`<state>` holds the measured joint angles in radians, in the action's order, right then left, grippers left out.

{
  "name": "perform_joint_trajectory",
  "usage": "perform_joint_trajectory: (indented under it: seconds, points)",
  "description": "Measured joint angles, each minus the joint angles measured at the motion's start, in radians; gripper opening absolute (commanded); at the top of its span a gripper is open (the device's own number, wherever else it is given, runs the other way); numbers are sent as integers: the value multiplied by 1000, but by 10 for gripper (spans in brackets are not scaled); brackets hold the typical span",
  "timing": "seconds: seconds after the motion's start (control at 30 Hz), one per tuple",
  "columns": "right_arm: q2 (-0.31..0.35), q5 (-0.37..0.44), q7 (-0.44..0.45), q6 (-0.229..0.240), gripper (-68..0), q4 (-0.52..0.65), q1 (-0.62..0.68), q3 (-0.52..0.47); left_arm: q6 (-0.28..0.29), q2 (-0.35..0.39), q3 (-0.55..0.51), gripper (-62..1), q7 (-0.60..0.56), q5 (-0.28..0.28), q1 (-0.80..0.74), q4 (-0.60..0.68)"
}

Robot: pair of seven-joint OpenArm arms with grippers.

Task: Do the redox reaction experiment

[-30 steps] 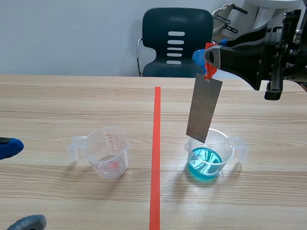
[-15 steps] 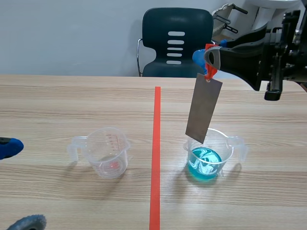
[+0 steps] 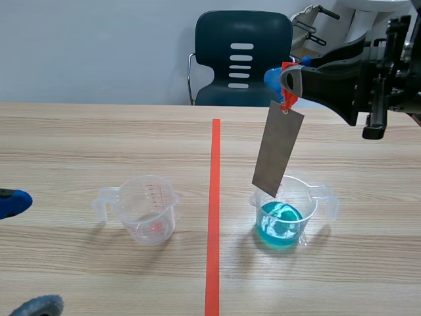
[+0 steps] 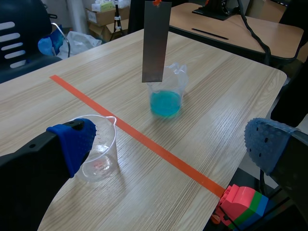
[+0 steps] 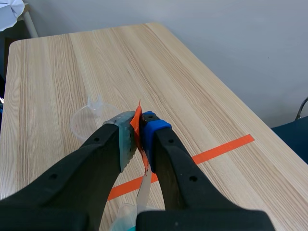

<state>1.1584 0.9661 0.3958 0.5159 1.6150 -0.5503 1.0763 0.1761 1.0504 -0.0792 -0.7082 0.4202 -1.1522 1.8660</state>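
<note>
Plain lab or office workroom: a wooden bench [image 3: 99, 138] marked with an orange tape line [image 3: 214, 197], a dark chair [image 3: 242, 52] against a pale wall [image 3: 99, 46], cardboard boxes [image 4: 103, 14], another desk [image 4: 231, 24] with cables.

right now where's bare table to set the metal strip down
Bare wood lies beyond both cups toward the chair, between the empty cup and the tape line, and nearer than the blue-liquid cup. It is crowded only at that cup, where the metal strip hangs from the right gripper.

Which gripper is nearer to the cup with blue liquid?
Right. The right gripper holds the metal strip above the blue-liquid cup; the left gripper sits open beyond the empty cup.
</note>
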Motion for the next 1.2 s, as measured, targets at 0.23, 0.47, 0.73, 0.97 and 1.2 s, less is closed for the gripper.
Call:
perform_joint_trajectory:
  seconds: [0.23,0.47,0.73,0.97,1.2]
  points:
    - [0,0,0,0,-667,0,0,0,0,0,0,14,0,0,0,0]
    - [0,0,14,0,-667,0,0,0,0,0,0,14,-8,0,0,0]
    - [0,-1,20,5,-667,0,0,0,0,0,0,14,-8,0,0,0]
    - [22,-1,46,15,-667,1,0,0,0,0,0,14,-16,0,0,0]
    - [54,-5,82,30,-667,21,0,0,0,0,0,14,-16,0,0,0]
